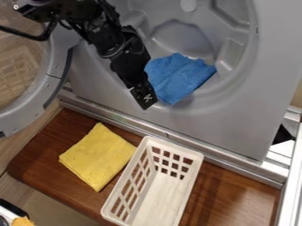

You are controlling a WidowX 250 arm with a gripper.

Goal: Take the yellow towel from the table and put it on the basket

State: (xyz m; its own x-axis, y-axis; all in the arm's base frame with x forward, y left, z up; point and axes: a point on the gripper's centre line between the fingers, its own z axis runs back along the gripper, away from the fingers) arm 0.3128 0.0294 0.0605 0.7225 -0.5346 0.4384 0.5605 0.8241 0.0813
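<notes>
The long white plastic basket (162,204), with rows of square holes cut through its walls, is set on a reddish-brown wooden table (233,196), and its near end is cut off by the lower edge of the view. Just to the left of the basket, the yellow cloth towel (97,154) is seen lying flat on the same table — folded into a rough square, one corner pointed up towards the machine and another down.

Beyond the basket, the grey front of a machine (236,126) is seen, edged along its foot by a silver metal rail (121,118). In the machine's round recess, farther from the basket than that rail, a crumpled blue cloth (177,77) is held. The round door with a grey rim (52,84) is swung open beyond the basket and well to its left.

The black robot arm (103,33) is extended down from the upper left, and the black gripper (145,100) is held above and beyond the basket's far end, in front of the lower left edge of the blue cloth. The pincer is seen from too poor an angle — whether it is parted or closed cannot be told.
</notes>
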